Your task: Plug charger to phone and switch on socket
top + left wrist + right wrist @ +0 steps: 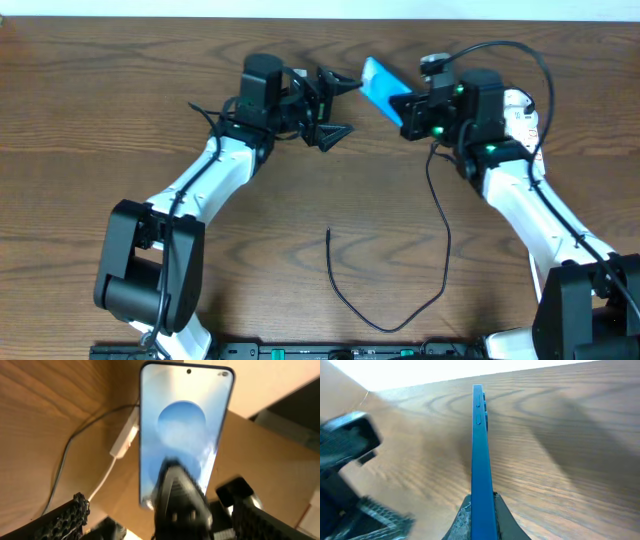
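Blue phone [479,445] clamped edge-on in right gripper [479,511] | left gripper [340,108] spread, just beside it

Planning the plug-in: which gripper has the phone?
The right gripper, shut on the phone; the left gripper is open and empty.

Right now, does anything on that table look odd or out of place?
Two things. The phone isn't lying flat: the right gripper holds it up on edge above the table. The charger sprawls loose across the wood, its free tip plugged into nothing.
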`<action>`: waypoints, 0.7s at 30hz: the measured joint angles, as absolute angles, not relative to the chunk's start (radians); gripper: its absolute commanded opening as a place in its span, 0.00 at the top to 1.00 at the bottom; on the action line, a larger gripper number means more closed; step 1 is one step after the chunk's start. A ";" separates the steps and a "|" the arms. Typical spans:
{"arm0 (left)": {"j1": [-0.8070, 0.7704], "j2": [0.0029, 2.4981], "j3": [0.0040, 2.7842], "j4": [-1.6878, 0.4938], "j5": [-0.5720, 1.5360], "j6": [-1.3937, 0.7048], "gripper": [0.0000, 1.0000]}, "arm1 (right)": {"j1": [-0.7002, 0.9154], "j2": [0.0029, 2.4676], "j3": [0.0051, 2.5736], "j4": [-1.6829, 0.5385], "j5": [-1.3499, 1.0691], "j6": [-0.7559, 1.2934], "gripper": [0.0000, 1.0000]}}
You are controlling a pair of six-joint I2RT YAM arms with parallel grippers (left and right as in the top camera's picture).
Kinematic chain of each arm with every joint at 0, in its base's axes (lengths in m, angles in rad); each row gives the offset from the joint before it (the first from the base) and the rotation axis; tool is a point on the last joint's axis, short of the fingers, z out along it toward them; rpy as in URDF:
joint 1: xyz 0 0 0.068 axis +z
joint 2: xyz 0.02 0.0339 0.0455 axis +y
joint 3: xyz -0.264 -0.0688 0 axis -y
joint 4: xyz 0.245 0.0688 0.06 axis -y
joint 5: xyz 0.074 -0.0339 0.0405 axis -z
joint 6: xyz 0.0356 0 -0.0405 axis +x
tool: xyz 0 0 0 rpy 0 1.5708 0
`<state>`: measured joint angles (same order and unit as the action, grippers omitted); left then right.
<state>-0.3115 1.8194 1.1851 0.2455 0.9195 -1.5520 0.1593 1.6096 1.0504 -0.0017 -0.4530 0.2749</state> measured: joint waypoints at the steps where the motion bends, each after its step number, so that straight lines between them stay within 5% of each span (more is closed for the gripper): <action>1: -0.306 1.819 1.185 0.251 0.938 -1.552 0.08 | 0.145 1.610 1.050 -0.002 -0.453 0.305 0.99; 21: -0.258 1.819 1.185 0.304 1.011 -1.303 0.08 | 0.109 1.610 1.050 0.013 -0.623 1.271 0.99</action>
